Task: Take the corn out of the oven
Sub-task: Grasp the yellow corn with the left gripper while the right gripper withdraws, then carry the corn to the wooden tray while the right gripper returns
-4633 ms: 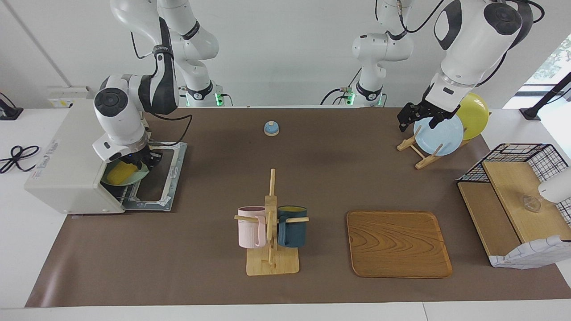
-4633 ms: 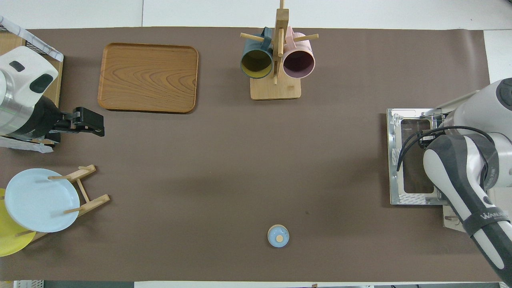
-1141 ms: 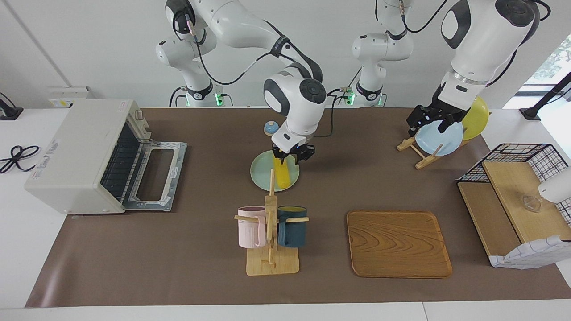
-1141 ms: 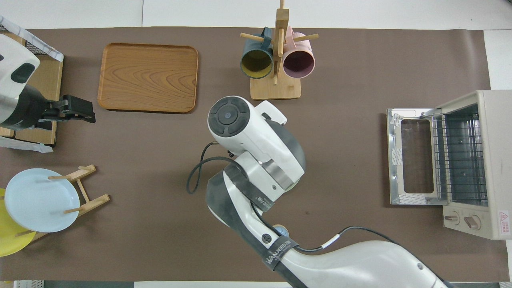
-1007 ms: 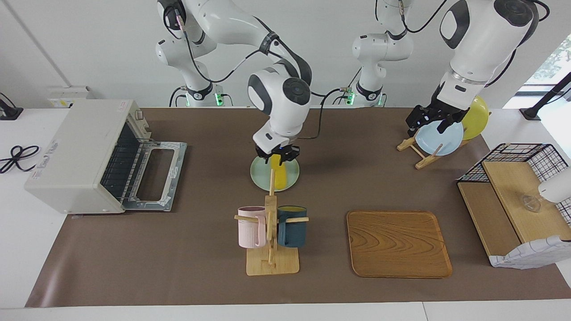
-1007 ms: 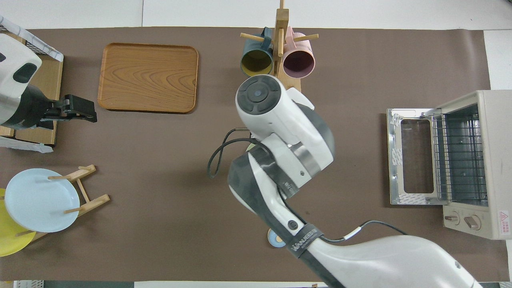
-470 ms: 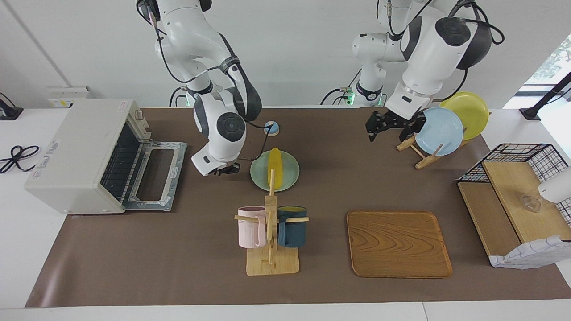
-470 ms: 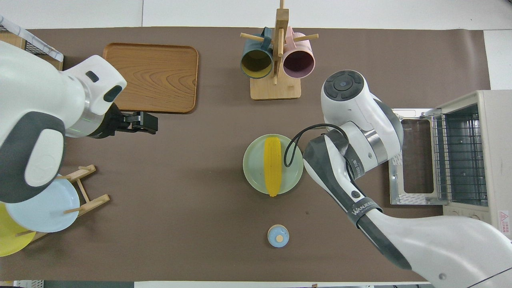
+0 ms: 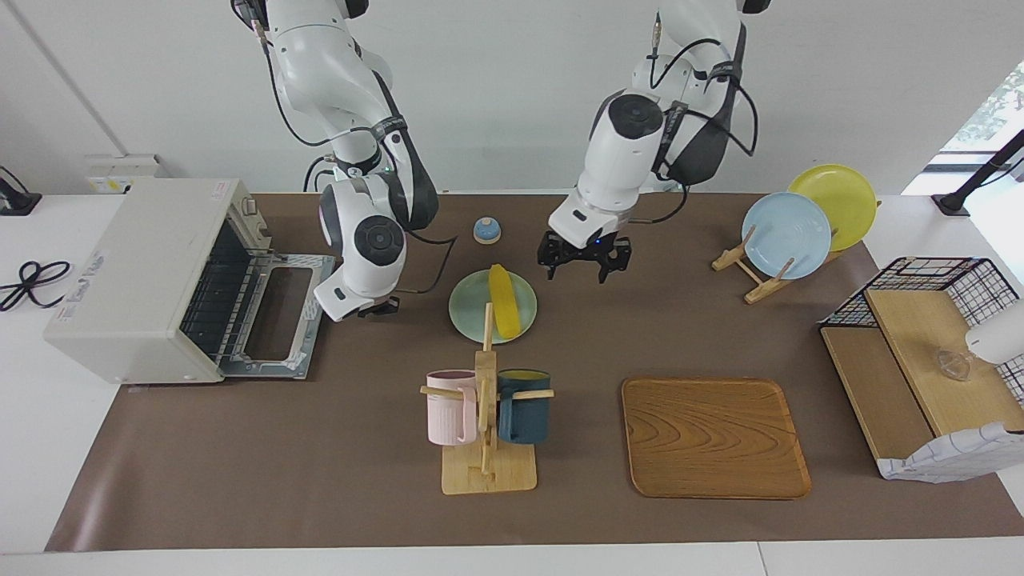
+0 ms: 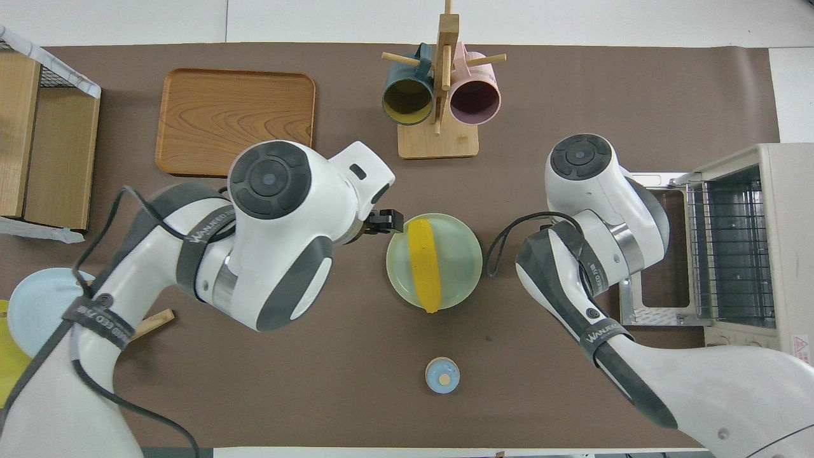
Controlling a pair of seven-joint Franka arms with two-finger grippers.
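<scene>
— Corn [image 9: 502, 310] position?
— Lying on a pale green plate [image 9: 468, 318] mid-worktop [image 9: 320, 448], nearer to the robots than the mug rack [image 9: 486, 416], out of the oven [image 9: 152, 276].
— Oven state?
— Door dropped open, wire rack bare, standing at the right arm's end of the worktop.
— Right gripper [image 9: 382, 306]?
— Clenched on nothing, hanging low between the open oven door and the plate, apart from both.
— Left gripper [image 9: 584, 260]?
— Released, fingers spread wide, pointing down over bare worktop just beside the plate, toward the left arm's end. Grasping nothing.
— Anything else close by?
— Small blue bell [image 9: 486, 230], nearer to the robots than the plate.
</scene>
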